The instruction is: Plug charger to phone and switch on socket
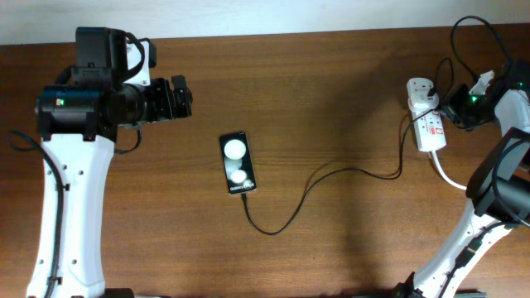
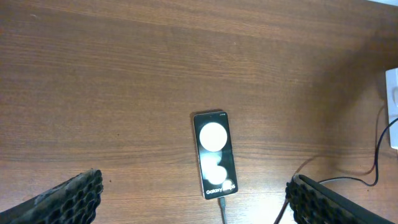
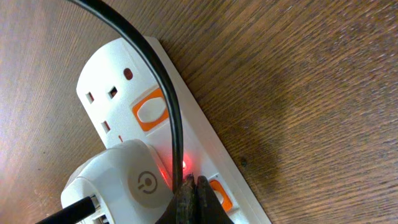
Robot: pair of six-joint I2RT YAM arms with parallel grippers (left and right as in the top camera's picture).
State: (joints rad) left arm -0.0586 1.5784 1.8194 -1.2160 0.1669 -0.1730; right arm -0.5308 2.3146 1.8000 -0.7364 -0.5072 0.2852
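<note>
On the brown tabletop, near the middle, the phone lies flat with its screen up, and two round white spots shine on it. The charger is a thin black cable. Its tip meets the end of the phone that has the small white words. From there the cable runs in a wavy line over to the right, where its white plug sits in the socket. The socket lies near the right edge. The right claw is down on the socket with its two fingers squeezed together and nothing between them. It touches just beside a small red light that glows next to the plug. The left claw hangs off to the left of the phone, spread wide, with nothing in it.
</note>
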